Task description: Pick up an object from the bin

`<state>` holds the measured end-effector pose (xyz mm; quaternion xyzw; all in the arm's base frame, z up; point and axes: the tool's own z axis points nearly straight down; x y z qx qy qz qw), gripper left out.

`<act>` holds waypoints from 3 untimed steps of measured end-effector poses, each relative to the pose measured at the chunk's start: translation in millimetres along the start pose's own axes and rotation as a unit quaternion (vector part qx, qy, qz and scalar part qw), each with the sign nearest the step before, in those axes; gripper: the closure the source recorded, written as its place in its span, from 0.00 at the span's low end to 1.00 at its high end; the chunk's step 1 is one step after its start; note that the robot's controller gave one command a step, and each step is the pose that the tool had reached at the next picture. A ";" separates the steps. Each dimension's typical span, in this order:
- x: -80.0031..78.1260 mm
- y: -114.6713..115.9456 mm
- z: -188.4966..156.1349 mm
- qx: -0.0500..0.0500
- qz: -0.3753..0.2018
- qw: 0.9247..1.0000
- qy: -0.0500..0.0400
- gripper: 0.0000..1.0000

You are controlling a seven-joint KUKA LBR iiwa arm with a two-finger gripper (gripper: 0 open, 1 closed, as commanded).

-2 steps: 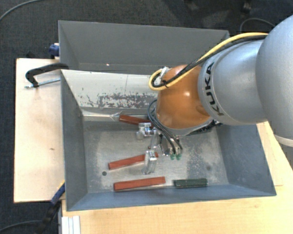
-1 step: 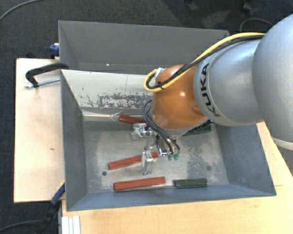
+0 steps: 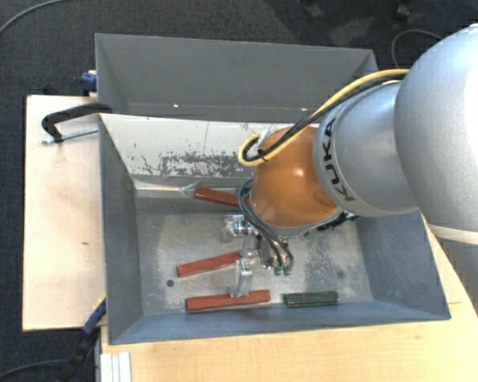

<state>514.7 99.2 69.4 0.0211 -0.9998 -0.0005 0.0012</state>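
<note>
My gripper (image 3: pixel 261 275) hangs low over the middle of the bin floor under the orange wrist cover, and its two fingers stand apart, so it is open. The silvery left finger (image 3: pixel 244 277) reaches down to the red-brown flat bar (image 3: pixel 223 301) lying along the front wall and seems to touch its top edge. A second red-brown bar (image 3: pixel 209 266) lies slanted just left of that finger, its right end beside it. Right of the gripper, near the front wall, lies a dark green bar (image 3: pixel 311 298). Nothing sits between the fingers.
A third red-brown bar (image 3: pixel 217 197) lies by the back wall, partly under the wrist cover. The arm and its cover hide the bin's middle right. Bare floor shows at the left and the far right.
</note>
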 end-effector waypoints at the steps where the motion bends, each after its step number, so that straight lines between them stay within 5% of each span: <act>1: -0.8 1.1 -1.0 0.000 0.000 1.000 -0.001 0.00; 2: -0.7 1.0 -0.8 0.000 0.000 1.000 -0.001 1.00; 3: -3.3 2.1 -123.8 -0.001 0.000 1.000 -0.008 1.00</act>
